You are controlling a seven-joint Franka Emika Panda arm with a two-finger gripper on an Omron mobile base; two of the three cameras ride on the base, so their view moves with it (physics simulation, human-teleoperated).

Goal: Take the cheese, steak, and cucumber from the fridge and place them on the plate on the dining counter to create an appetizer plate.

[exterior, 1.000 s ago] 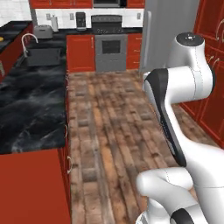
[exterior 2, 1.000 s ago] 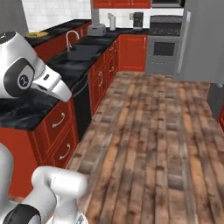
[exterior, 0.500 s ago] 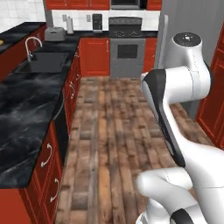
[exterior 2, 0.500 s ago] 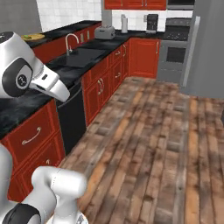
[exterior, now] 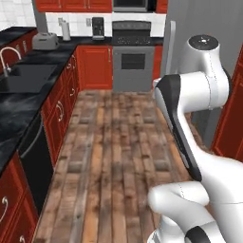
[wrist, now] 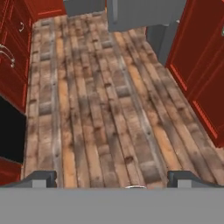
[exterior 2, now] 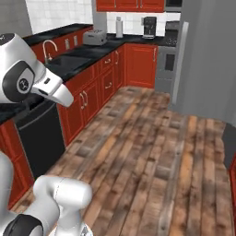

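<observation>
The fridge (exterior: 223,23) is a tall grey unit at the right of the room, door open, with its long bar handle (exterior 2: 182,57) facing the wooden floor. Its grey foot (wrist: 144,13) lies at the top of the hand view. My gripper (wrist: 113,178) hangs open over the floor planks, its two dark fingertips (wrist: 41,177) far apart with nothing between them. The white arm (exterior: 190,90) is folded up in front of the base. The cheese, steak and cucumber are hidden. The plate and the dining counter are out of view.
Red cabinets (exterior: 59,109) under a black counter run along the left, with a sink (exterior: 23,76) and a toaster (exterior: 45,42). A grey stove (exterior: 133,61) stands at the back. Tall red cabinets (wrist: 201,65) flank the fridge. Open wooden floor (exterior 2: 147,152) lies between.
The whole picture has swung as the base turned and drove: the left counter slid aside and the fridge, stove and back wall came closer. The arm's pose and the open gripper are unchanged.
</observation>
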